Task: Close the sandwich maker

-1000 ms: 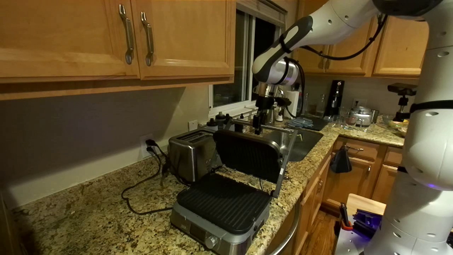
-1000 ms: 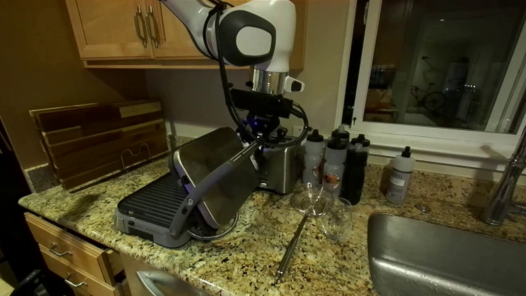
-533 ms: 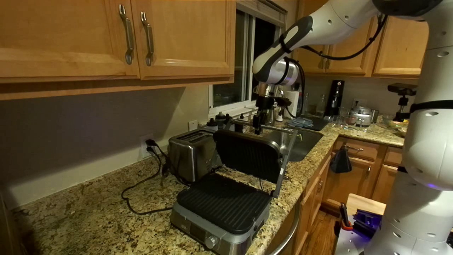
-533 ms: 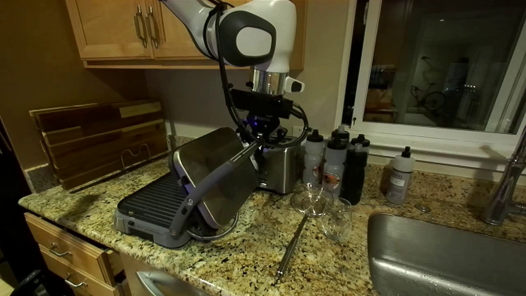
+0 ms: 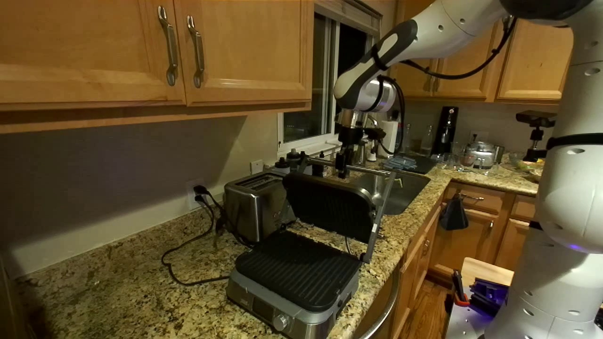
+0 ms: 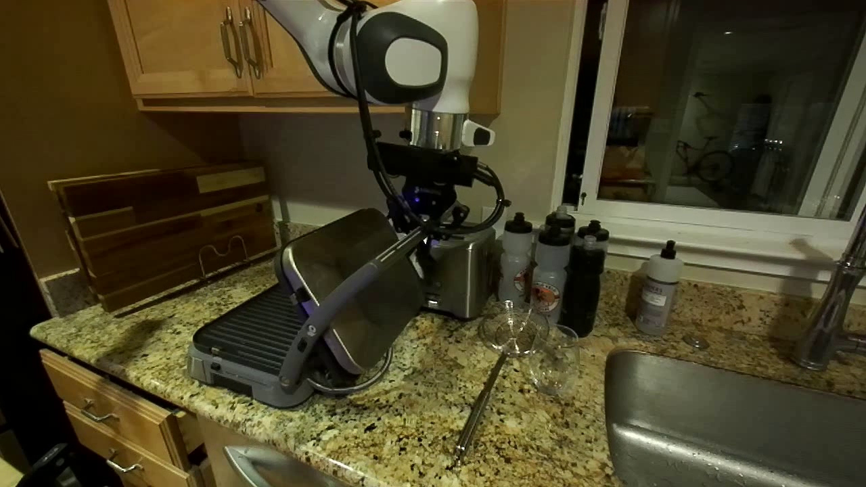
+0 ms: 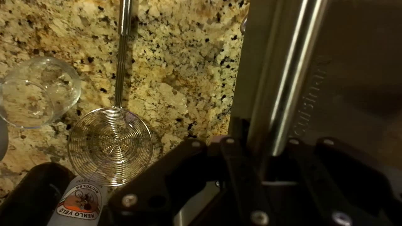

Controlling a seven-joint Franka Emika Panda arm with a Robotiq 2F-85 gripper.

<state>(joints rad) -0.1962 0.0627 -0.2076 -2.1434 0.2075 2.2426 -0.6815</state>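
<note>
The sandwich maker (image 5: 325, 273) stands open on the granite counter in both exterior views. Its dark ribbed lid (image 5: 330, 207) is raised and leans back past upright; the lid's smooth outer face shows in an exterior view (image 6: 369, 297). Two arms carry the round silver handle bar (image 5: 372, 170) behind the lid. My gripper (image 5: 343, 168) points down at the bar, near its middle. In the wrist view the handle bar (image 7: 292, 72) runs between my fingers (image 7: 265, 144), which look closed on it. The fingertips themselves are dark and partly hidden there.
A silver toaster (image 5: 254, 207) stands beside the sandwich maker near the wall. Several bottles (image 6: 551, 277), a wire skimmer (image 6: 480, 406) and a clear glass (image 6: 555, 362) are behind the lid, before the sink (image 6: 731, 406). A black cord (image 5: 165, 259) lies on the counter.
In the last half second my gripper and the lid with its handle have shifted very slightly together, toward the base. Before that nothing visibly moved.
</note>
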